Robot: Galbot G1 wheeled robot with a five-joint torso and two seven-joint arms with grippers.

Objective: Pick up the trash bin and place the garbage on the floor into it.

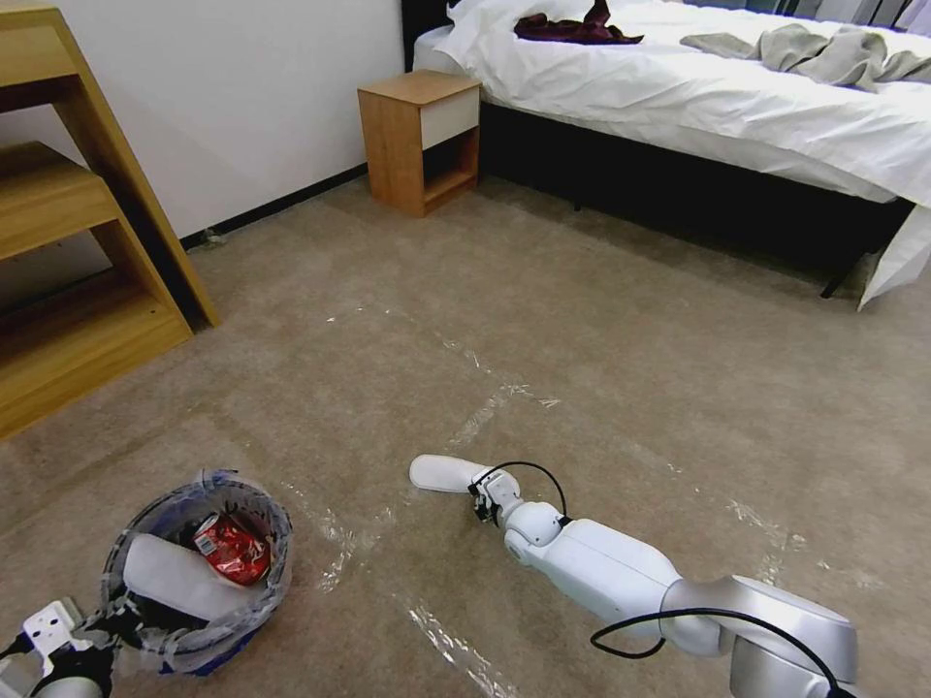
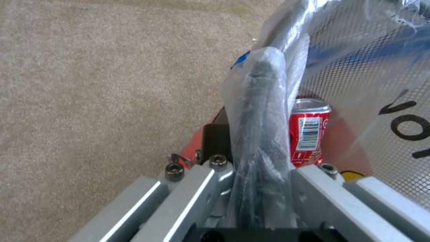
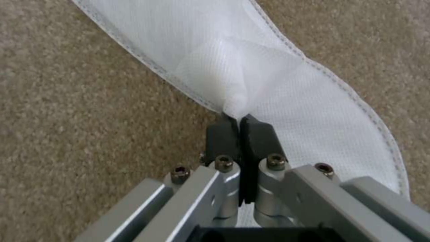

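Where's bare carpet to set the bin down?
Bare carpet runs between nightstand, bed and shelf. Crowded near the robot: left gripper holds trash bin; right gripper pinches insole.

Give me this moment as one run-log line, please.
left gripper: shut on trash bin rim | right gripper: shut on white insole on floor | bin: soda can, insole
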